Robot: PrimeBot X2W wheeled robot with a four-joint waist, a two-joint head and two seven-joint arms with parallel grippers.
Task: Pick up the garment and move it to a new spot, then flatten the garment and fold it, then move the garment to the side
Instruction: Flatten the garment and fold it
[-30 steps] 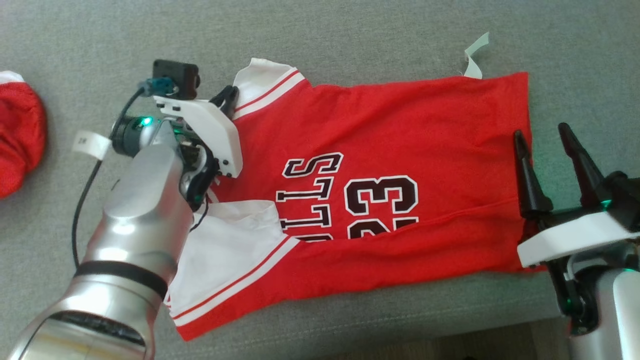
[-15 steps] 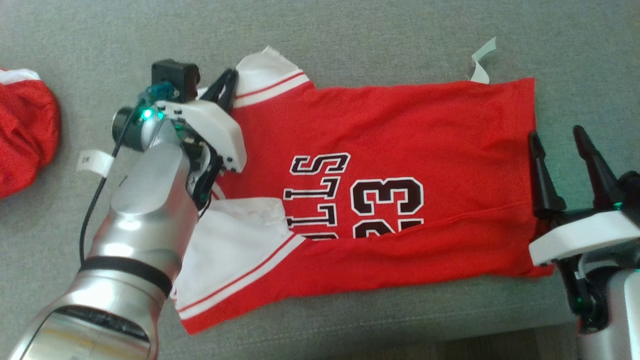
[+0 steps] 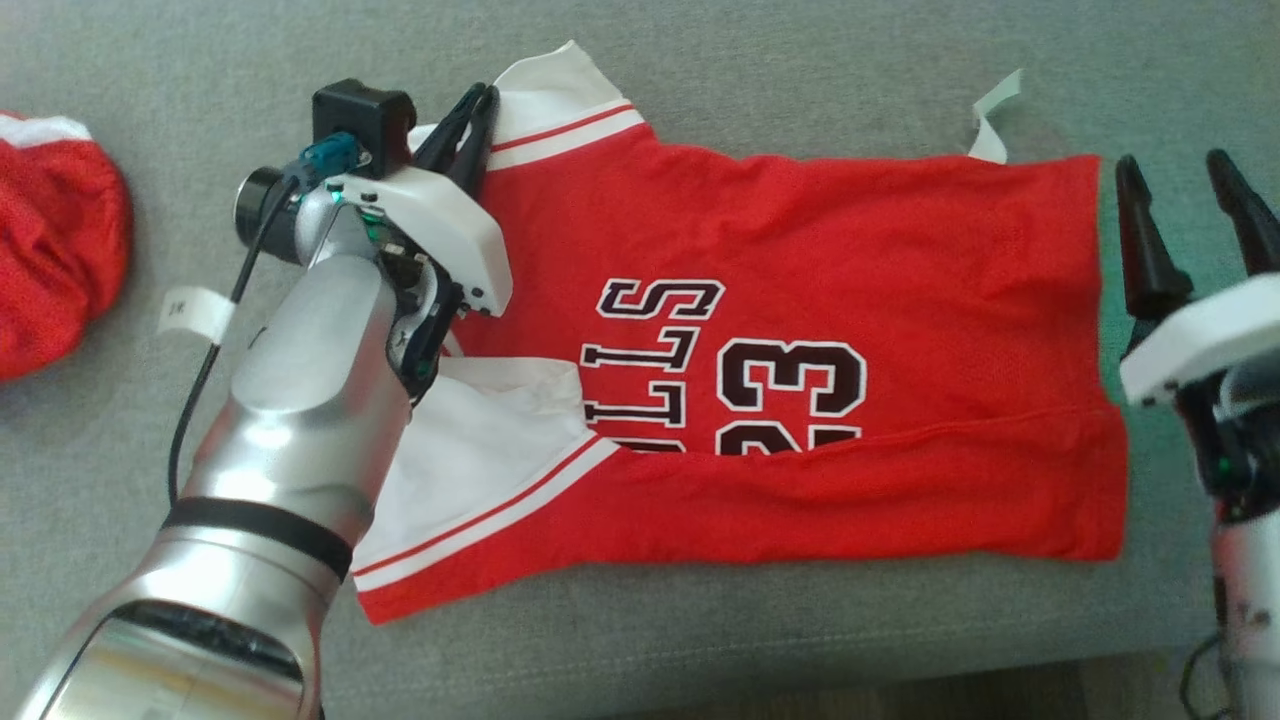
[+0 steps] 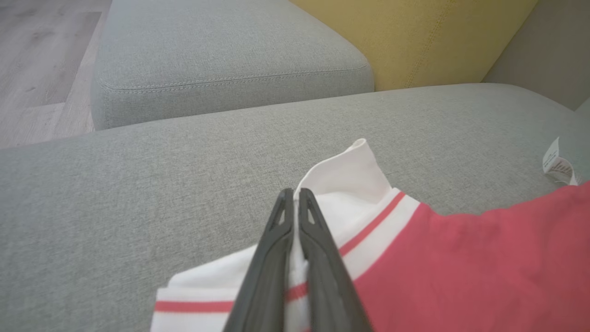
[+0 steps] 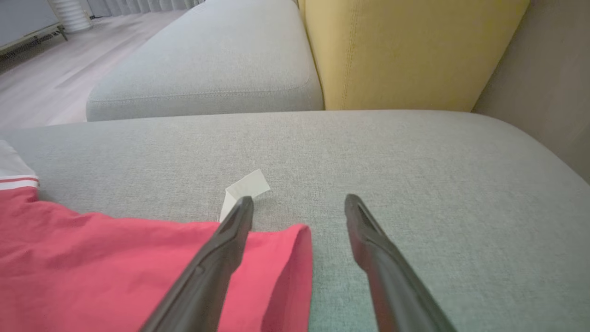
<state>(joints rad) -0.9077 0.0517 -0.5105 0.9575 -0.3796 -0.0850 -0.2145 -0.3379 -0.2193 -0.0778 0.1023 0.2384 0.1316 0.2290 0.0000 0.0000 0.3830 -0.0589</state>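
The garment (image 3: 800, 330) is a red jersey with white, red-striped trim and black lettering, spread across a grey sofa cushion (image 3: 760, 70). My left gripper (image 3: 482, 100) is shut on the white trim at the jersey's far left corner; in the left wrist view the left gripper (image 4: 292, 196) pinches the white cloth of the garment (image 4: 350, 170). My right gripper (image 3: 1175, 168) stands open just past the jersey's right hem, near its far corner. In the right wrist view the right gripper (image 5: 298, 203) hangs over the hem corner of the garment (image 5: 138, 258), nothing between the fingers.
A second red garment (image 3: 50, 270) lies bunched at the left edge. A white label (image 3: 195, 310) is fixed to the cable of my left arm, and a care tag (image 3: 995, 120) sticks out at the jersey's far right corner. A yellow backrest (image 5: 405, 50) rises behind the cushions.
My left gripper has carried the jersey's white corner away from me. My right gripper has moved forward along the right hem, still open. The camera has shifted a little.
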